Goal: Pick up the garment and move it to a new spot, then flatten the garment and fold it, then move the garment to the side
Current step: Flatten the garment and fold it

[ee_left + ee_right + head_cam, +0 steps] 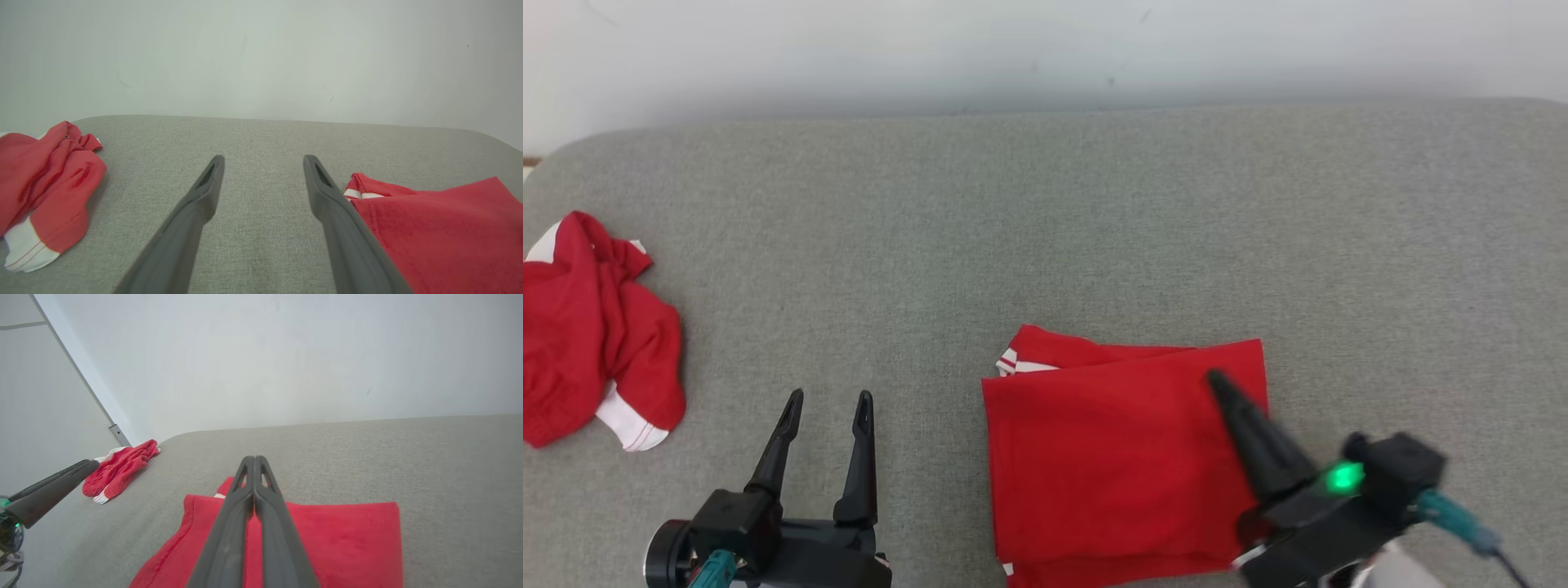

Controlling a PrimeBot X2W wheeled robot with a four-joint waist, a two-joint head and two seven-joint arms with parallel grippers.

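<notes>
Grey cushion [1094,204] stretches broad beyond the folded garment [1111,465]; left jaws wide, right jaws closed.

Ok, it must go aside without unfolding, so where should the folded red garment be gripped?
Probably the straight left edge of the folded red garment, coming from the robot's left: it lies flat, its layers look aligned there, and the open left gripper sits beside that edge.
</notes>
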